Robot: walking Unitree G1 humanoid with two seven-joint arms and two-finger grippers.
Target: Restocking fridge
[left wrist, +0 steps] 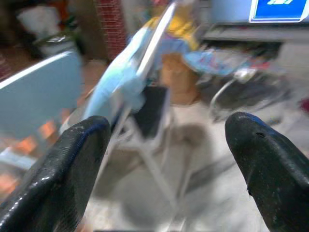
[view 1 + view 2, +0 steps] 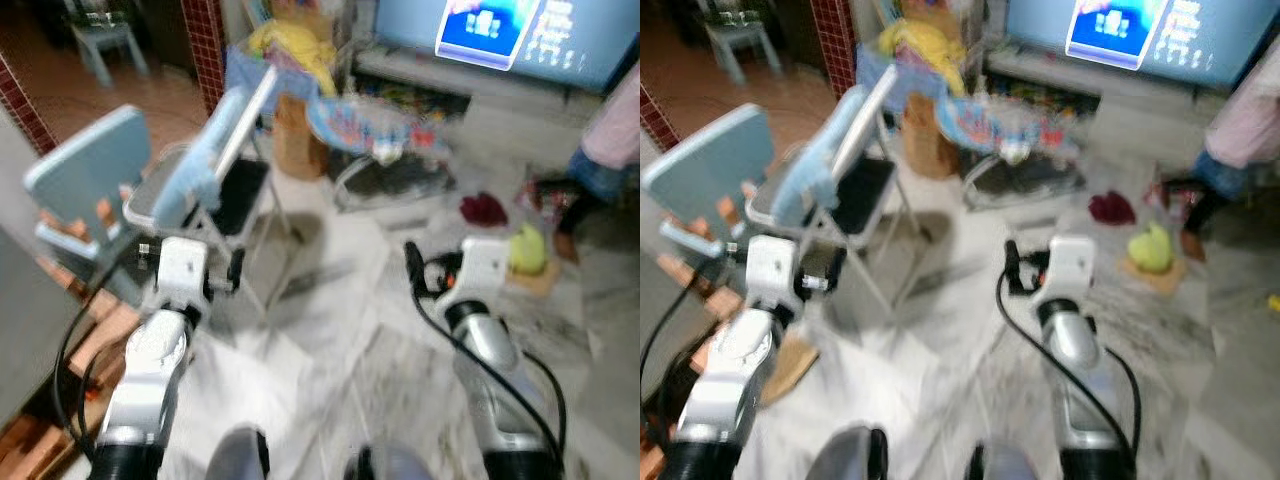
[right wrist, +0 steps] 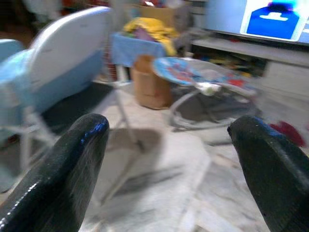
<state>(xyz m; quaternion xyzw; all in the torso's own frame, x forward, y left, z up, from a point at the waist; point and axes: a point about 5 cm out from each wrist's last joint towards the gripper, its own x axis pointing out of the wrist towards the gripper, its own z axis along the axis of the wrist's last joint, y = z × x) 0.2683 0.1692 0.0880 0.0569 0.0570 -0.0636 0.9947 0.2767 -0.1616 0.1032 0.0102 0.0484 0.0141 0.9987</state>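
The picture is blurred by motion. My left gripper (image 1: 166,123) is open, its two black fingers (image 1: 72,164) wide apart with nothing between them; beyond it stands a folding chair. My right gripper (image 3: 170,124) is also open and empty, facing a baby bouncer (image 3: 203,77) across the floor. In the eye views both silver arms reach forward at waist height, the left arm (image 2: 182,268) near the chair and the right arm (image 2: 478,270) over the marble floor.
A folding chair (image 2: 215,170) draped in light blue cloth stands ahead on the left, beside a light blue panel (image 2: 85,175). The bouncer (image 2: 385,135), a brown bin (image 2: 298,135) and a lit screen (image 2: 500,30) lie ahead. A person (image 2: 610,150) walks at the right, near a yellow-green toy (image 2: 527,250).
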